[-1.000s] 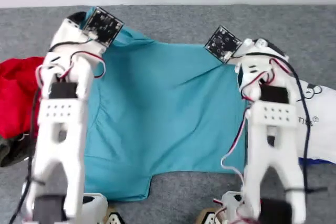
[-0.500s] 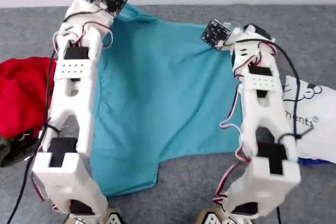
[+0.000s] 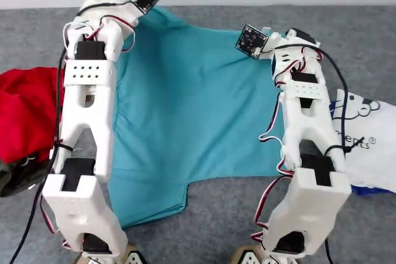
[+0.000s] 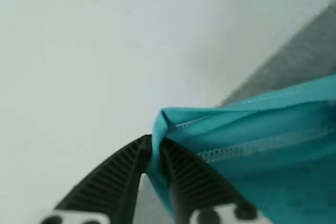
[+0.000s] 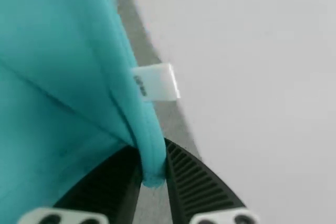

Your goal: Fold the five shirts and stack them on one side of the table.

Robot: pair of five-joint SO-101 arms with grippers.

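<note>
The teal shirt (image 3: pixel 198 109) beside the red shirt (image 3: pixel 25 109) is clamped by left hand (image 4: pixel 155 148) and right hand (image 5: pixel 152 153), its edge likely to be folded across evenly.

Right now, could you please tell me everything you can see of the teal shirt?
The teal shirt is soft knit-looking cloth with stitched hems, spread mostly flat on the grey table, one sleeve sticking out at the near side. Its far edge is lifted at two places: the left pincer is shut on a stitched corner, the right pincer on a fold beside a small white label.
</note>
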